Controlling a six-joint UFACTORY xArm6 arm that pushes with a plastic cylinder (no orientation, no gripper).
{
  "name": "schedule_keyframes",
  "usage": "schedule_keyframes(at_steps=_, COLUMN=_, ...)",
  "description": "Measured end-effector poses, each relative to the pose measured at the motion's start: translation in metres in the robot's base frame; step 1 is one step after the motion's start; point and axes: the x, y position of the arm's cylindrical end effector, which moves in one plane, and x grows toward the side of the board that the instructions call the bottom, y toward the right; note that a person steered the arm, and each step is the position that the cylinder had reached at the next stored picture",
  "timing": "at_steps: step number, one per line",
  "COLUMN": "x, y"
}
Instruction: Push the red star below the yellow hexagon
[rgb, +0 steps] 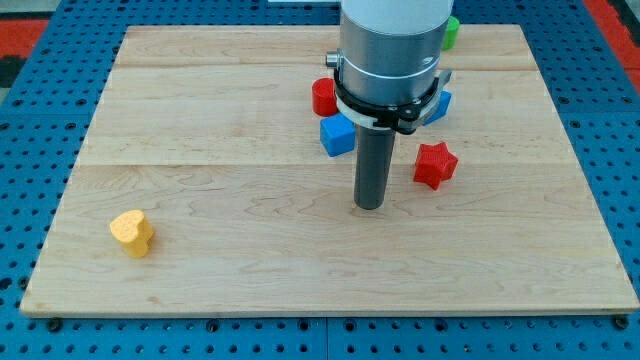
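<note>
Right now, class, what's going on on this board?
A robot arm's rod is standing still among blocks on a wooden board. My tip rests on bare wood, apart from the red star at its right and just below the blue cube. A red block, another blue block and a green one sit behind the arm. The yellow block lies far off, lower left.

tool tip (370, 205) just left of red star (435, 165), blue cube (338, 134) above-left
</note>
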Motion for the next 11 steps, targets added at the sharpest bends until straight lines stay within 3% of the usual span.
schedule_keyframes(at_steps=2, x=0.012, y=0.007)
schedule_keyframes(at_steps=3, x=0.052, y=0.053)
schedule_keyframes(at_steps=4, x=0.036, y=0.090)
schedule_keyframes(at_steps=5, x=0.001, y=0.164)
schedule_keyframes(at_steps=8, x=-0.030, y=0.123)
schedule_keyframes(at_steps=9, x=-0.036, y=0.039)
schedule_keyframes(at_steps=11, x=-0.086, y=0.031)
